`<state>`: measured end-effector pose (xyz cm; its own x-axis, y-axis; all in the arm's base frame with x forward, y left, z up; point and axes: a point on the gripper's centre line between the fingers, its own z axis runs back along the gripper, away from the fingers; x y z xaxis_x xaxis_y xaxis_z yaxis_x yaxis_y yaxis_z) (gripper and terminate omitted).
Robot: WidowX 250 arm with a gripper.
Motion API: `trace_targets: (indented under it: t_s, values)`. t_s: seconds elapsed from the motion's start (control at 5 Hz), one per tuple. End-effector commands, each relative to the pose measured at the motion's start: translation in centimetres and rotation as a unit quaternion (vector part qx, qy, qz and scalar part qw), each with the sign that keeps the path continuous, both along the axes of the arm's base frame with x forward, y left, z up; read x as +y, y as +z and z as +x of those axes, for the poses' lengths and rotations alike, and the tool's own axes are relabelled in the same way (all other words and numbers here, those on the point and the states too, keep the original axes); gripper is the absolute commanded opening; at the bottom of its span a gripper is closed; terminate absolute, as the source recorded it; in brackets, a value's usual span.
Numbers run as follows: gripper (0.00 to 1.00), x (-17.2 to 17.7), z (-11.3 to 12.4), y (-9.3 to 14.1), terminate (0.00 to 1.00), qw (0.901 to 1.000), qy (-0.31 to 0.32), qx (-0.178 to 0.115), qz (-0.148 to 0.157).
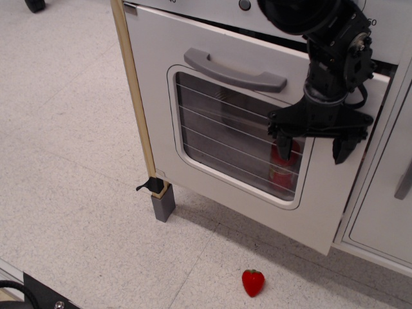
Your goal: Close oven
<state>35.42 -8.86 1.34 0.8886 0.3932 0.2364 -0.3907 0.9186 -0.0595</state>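
One white oven [212, 84] fills the top and middle of the view, and its big door [161, 96] is almost shut, with only a thin dark crack left along the top edge, widest toward 2 o'clock. The door has a rounded window [225, 141] with thin wires across it, and a grey handle [235, 71] sits just above the window. Something red shows behind the glass near the window's right side, but it is too blurry to tell what it is. A black arm [322, 26] comes down from 12 o'clock, and its gripper [311, 147] hangs in front of the door's right edge, at about 3 o'clock from the window. The two black fingers [284, 147] point down and are spread wide apart, with nothing between them. The left one is over the window's right edge, and the other is over the door's right edge. I cannot tell if they touch the door. A grey dial panel [212, 9] runs along the top of the oven. A plain white cabinet door [380, 212] stands at 4 o'clock from the oven. A wooden post [135, 96] with a grey foot [163, 206] stands at the oven's left side. A red strawberry [253, 282] lies on the speckled floor [64, 161] at 6 o'clock, below the door and apart from it.
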Motion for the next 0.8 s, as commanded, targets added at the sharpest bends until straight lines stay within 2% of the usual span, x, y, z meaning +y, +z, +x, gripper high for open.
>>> trace_targets:
  t_s: [0.0, 0.6]
  values:
    - [1.0, 0.86, 2.85, 2.63, 0.0, 0.999, 0.01, -0.042, 0.002]
    - [1.0, 0.89, 3.68, 2.83, 0.0, 0.9983, 0.019, -0.054, 0.002]
